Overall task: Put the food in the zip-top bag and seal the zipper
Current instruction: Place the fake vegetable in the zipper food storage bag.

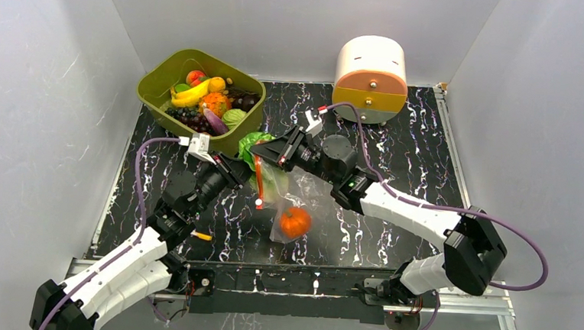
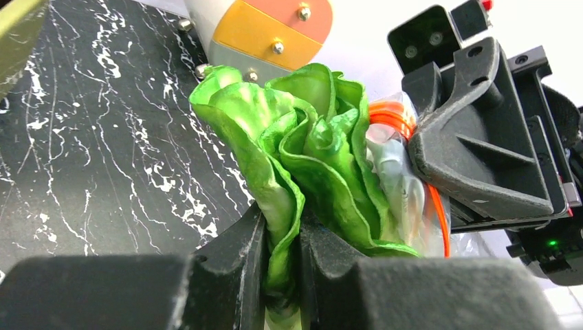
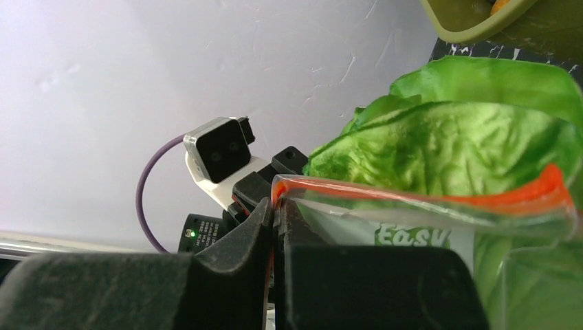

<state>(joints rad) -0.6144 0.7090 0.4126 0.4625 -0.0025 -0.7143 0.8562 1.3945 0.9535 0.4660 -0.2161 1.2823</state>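
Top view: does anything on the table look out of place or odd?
One thing: a small yellow-orange object lies alone on the dark table beside the left arm, away from the green bin holding the toy food. It is too small to identify.

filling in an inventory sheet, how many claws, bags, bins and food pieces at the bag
claws: 2 (left claw, right claw)
zip-top bag: 1
green bin: 1
food at the bag: 2 (lettuce, orange round piece)
total: 6

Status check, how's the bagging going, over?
Left gripper shut on lettuce. Right gripper pinching zip-top bag mouth. Lettuce at mouth, zipper unsealed. Nothing blocking.
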